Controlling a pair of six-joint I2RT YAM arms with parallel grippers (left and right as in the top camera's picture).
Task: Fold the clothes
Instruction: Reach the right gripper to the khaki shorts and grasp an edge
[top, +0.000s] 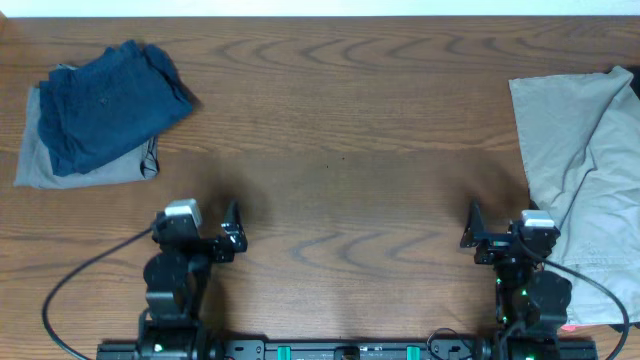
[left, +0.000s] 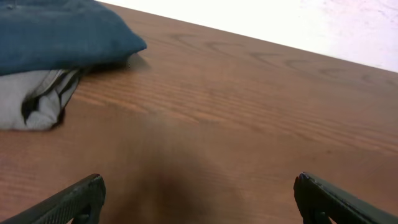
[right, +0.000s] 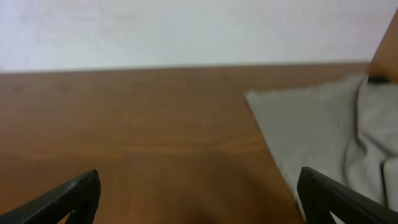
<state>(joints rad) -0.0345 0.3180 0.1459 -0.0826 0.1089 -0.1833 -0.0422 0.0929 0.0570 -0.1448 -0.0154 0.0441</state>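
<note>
Light khaki-grey shorts (top: 590, 190) lie loosely spread at the table's right edge; they also show in the right wrist view (right: 323, 124). A folded dark blue garment (top: 105, 100) lies on a folded grey garment (top: 40, 165) at the far left; both show in the left wrist view, the blue one (left: 56, 31) above the grey one (left: 31, 102). My left gripper (top: 233, 230) is open and empty above bare wood near the front, seen also in its wrist view (left: 199, 199). My right gripper (top: 472, 232) is open and empty just left of the shorts, also in its wrist view (right: 199, 196).
The wooden table (top: 340, 130) spans the view. Black cables loop from both grippers' wrists back toward the front edge (top: 70, 290). A white wall lies beyond the far edge (right: 186, 31).
</note>
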